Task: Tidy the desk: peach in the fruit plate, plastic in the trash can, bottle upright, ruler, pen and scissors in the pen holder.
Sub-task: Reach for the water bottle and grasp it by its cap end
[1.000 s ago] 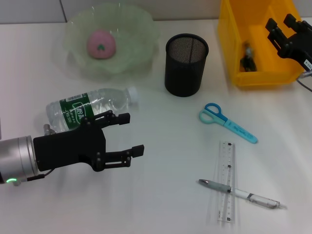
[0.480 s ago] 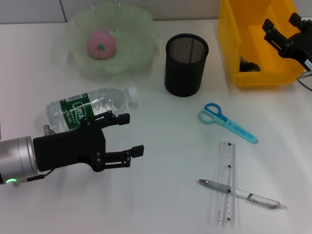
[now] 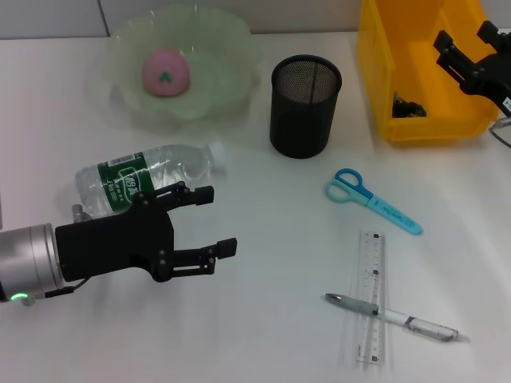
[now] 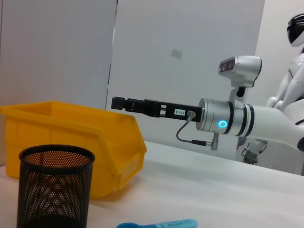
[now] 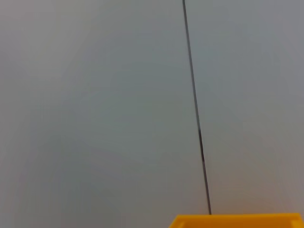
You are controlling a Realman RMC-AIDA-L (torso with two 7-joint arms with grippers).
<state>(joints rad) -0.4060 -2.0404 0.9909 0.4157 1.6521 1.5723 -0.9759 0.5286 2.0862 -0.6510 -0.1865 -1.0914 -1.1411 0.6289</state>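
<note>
The pink peach [image 3: 165, 72] lies in the green fruit plate [image 3: 231, 48] at the back left. The clear bottle [image 3: 148, 175] lies on its side, just behind my open left gripper [image 3: 220, 219], whose fingers hold nothing. A dark piece of plastic [image 3: 409, 105] rests on the floor of the yellow trash can [image 3: 383, 72]. My right gripper [image 3: 463, 36] hovers open and empty above the can's right side. Blue scissors [image 3: 369, 199], a clear ruler [image 3: 371, 295] and a pen [image 3: 391, 315] lying across the ruler sit to the right of the black mesh pen holder [image 3: 305, 104].
The left wrist view shows the pen holder [image 4: 52, 185], the trash can [image 4: 71, 137], a scissors handle [image 4: 156, 224] and the right arm's gripper [image 4: 119, 103] over the can. The right wrist view shows only the can's rim [image 5: 237, 221] and a wall.
The dark plastic has dropped from higher in the trash can onto its floor. My right gripper has opened in place. The left arm has stayed still.
</note>
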